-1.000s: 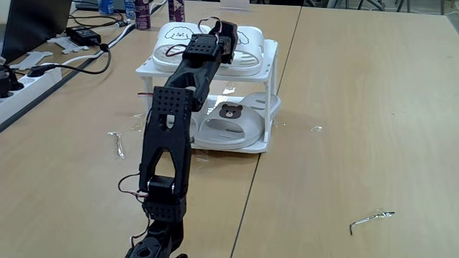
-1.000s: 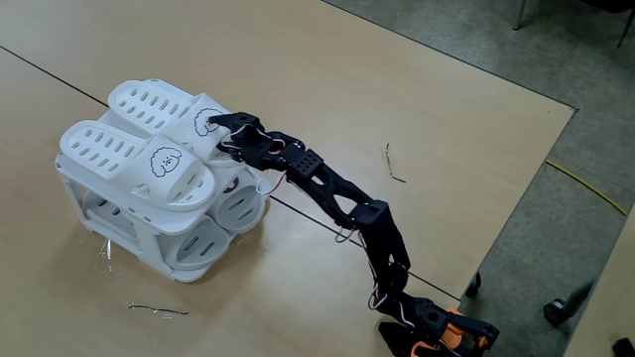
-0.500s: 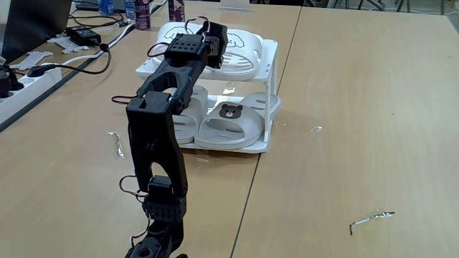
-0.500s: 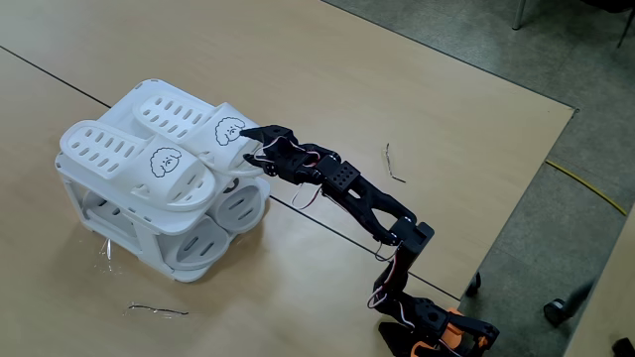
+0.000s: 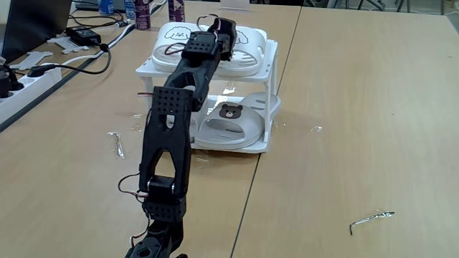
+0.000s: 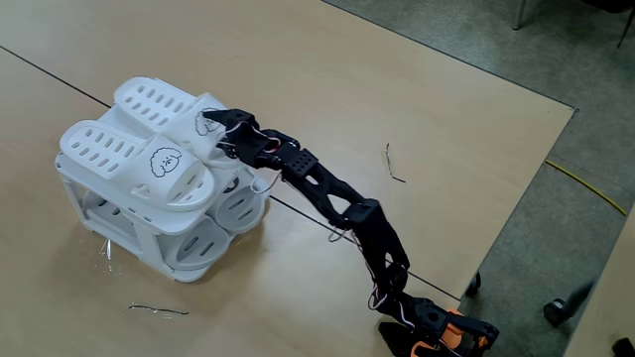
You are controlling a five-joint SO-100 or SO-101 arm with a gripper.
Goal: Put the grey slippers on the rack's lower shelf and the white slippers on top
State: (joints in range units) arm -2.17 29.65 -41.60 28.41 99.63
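Wooden tabletop [image 5: 358, 107]; upper centre, the pincer [image 6: 210, 123] is at a white slipper [image 6: 159, 104] atop the rack [image 5: 271, 79]: nudge it square, then back away.

Open table [image 5: 358, 107] beside full rack [image 5: 271, 72]

Wooden table [image 5: 358, 107], light tan, seam running lengthwise. Bent wire scrap [image 5: 371, 218] on it, well to the right of the pincer and nearer the camera. Power strip [image 5: 21, 82] and black cables [image 5: 86, 54] far left of the pincer. Bottles [image 5: 154, 11] at the far edge, behind and left of it.
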